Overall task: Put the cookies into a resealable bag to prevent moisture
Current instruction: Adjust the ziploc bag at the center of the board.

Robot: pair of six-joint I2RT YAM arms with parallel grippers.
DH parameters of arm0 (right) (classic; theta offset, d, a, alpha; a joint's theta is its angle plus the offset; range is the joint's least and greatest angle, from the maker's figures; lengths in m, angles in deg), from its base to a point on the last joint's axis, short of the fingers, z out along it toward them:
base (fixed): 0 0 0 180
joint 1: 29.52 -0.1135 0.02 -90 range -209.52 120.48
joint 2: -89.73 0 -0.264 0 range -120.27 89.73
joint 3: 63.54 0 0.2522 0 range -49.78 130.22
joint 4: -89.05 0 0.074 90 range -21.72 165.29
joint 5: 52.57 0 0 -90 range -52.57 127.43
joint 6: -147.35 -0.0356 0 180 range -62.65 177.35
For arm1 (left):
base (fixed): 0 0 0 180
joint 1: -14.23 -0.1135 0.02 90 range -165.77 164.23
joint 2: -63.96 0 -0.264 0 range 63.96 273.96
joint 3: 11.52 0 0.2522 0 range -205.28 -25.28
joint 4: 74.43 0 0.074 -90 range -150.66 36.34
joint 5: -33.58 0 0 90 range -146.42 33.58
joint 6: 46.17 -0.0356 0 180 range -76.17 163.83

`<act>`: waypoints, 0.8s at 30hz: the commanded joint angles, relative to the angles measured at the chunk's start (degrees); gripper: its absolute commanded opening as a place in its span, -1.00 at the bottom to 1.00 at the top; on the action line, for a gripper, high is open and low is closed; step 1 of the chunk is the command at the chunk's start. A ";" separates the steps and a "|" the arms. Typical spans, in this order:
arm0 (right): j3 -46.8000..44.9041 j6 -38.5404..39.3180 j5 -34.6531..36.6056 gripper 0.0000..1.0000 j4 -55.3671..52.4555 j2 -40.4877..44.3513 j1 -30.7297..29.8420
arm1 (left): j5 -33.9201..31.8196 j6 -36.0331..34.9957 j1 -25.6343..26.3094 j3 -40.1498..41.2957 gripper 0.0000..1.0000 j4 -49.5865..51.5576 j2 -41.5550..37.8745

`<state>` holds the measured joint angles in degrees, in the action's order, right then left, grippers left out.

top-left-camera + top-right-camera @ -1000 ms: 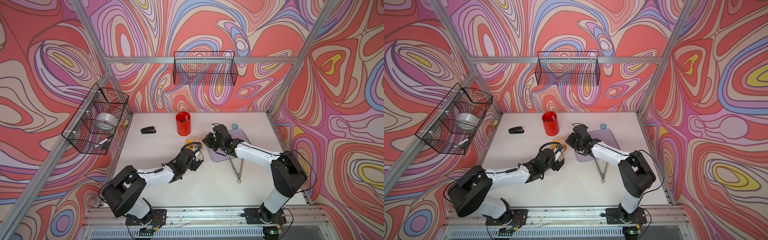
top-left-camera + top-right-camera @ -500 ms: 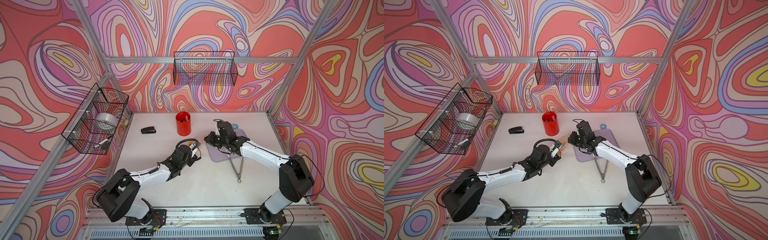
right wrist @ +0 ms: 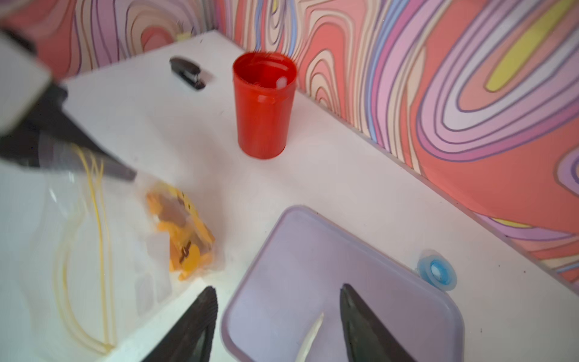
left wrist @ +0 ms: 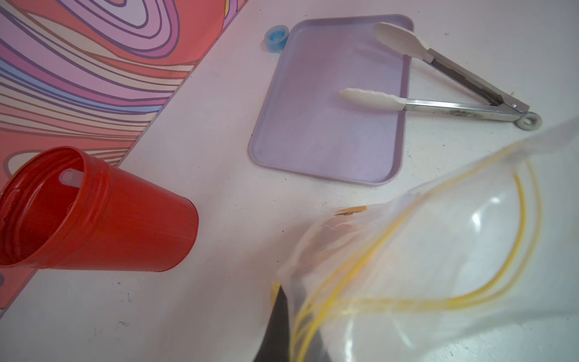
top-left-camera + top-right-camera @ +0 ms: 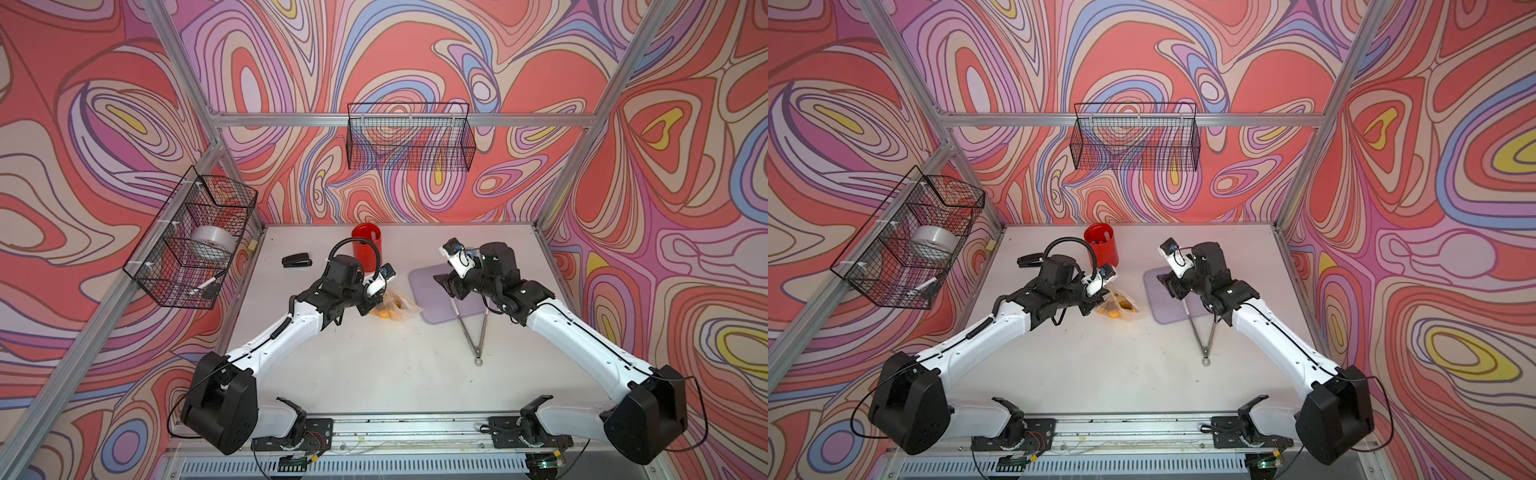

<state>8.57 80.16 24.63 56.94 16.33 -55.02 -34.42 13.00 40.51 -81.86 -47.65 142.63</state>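
A: Your left gripper (image 5: 367,306): clamped on the resealable bag (image 5: 397,308) at its top edge. The cookies (image 3: 185,232) sit inside, at its bottom end.
B: And your right gripper (image 3: 277,287)?
A: Spread apart, empty, over the lilac tray (image 3: 313,250) just beside the bag; tongs (image 4: 438,105) tips on it.

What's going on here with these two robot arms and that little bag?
The cookies are inside the clear bag, which hangs over the white table. The left gripper is shut on the bag's top edge. The right gripper is open and empty above the lilac tray, where the tips of the tongs rest. No cookies are on the tray, and the bag's mouth does not look sealed yet.
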 commanded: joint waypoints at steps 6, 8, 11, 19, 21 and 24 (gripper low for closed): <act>-6.93 24.28 -4.69 0.37 0.65 1.80 -3.35 | 8.83 -5.91 -1.94 -5.23 -1.00 12.83 4.65; -6.90 25.59 -4.85 0.39 -0.10 1.58 -5.44 | 9.19 -5.99 -2.19 -5.93 -1.00 13.77 5.46; -5.36 26.23 -5.04 0.39 -4.29 0.13 -7.94 | 9.38 -6.00 -2.40 -6.12 -1.00 13.87 5.96; -5.87 25.30 -4.66 0.39 -1.18 -2.36 -13.30 | 10.21 -6.18 -3.23 -6.93 -1.00 14.65 7.28; -5.88 24.05 -3.91 0.39 0.92 -3.52 -14.71 | 10.76 -6.00 -3.26 -6.97 -1.00 14.60 7.48; -6.42 21.82 -2.93 0.38 5.03 -4.79 -16.49 | 11.81 -5.56 -3.56 -6.68 -1.00 13.86 7.56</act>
<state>2.01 104.37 20.61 57.15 12.52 -70.23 -25.20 8.43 37.54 -87.35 -34.93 149.76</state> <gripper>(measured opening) 0.692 0.051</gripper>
